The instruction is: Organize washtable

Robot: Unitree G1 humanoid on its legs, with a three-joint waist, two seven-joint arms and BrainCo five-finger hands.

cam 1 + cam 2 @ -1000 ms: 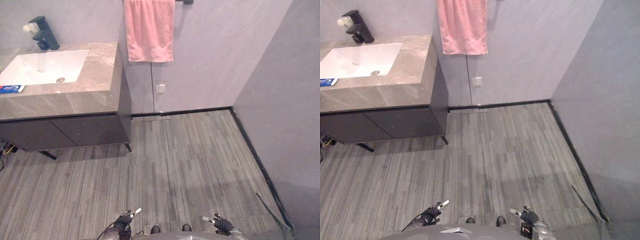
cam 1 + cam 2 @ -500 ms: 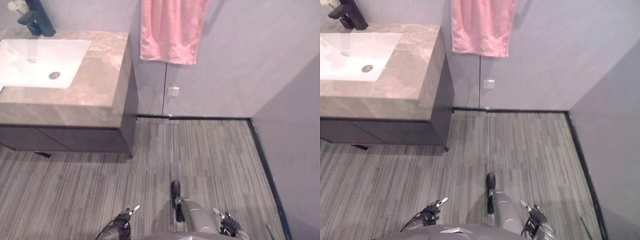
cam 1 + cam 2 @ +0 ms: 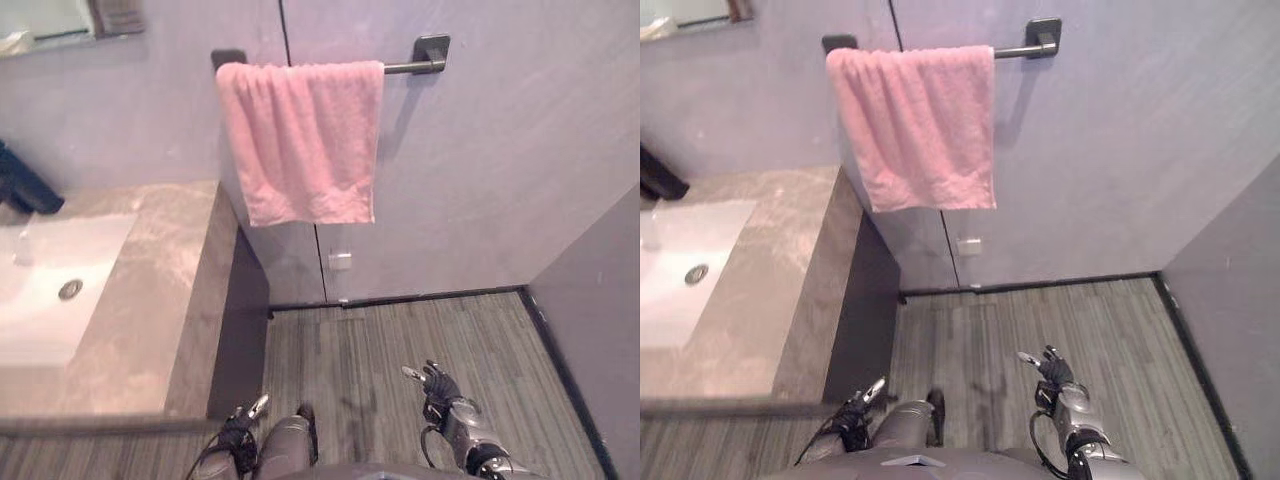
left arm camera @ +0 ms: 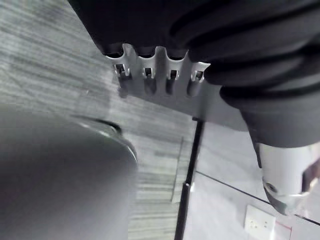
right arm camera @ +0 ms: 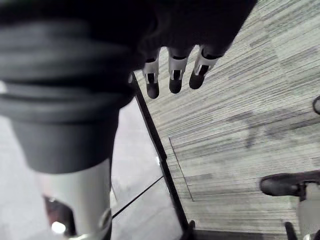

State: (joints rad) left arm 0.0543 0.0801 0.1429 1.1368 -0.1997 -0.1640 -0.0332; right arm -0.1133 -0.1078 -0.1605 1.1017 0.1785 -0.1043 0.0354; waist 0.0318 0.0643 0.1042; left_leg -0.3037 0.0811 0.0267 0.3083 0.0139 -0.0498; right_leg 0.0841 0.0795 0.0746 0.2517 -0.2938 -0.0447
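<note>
The desk point(image 3: 165, 285) stands to my left and ahead, close beside my left hand and well apart only from my right. Its stone top carries a white sink point(image 3: 35, 300) with a round drain point(image 3: 70, 289), and a dark tap point(image 3: 25, 190) sits at the sink's far side. I cannot make out any loose things on the part of the top I see.

My left hand point(image 3: 240, 428) hangs low over the striped floor point(image 3: 400, 340), just beside the desk's dark front corner and not touching it. My right hand point(image 3: 438, 385) is over bare floor further right, near nothing. Both are empty. In my left wrist view the fingers point(image 4: 150, 82) lie in a relaxed row with the thumb point(image 4: 285, 180) apart from them, and in my right wrist view the fingers point(image 5: 173, 75) reach out straight.

From my head I see a pink towel point(image 3: 300, 140) draped over a dark rail point(image 3: 410, 67) on the wall, its lower edge hanging beside the desk's back corner, with a small wall socket point(image 3: 340, 261) below it. My wrist views add the foot of the wall from close: the left one shows that socket above a black skirting strip point(image 4: 187, 190), and the right one shows the strip meeting the floor.
</note>
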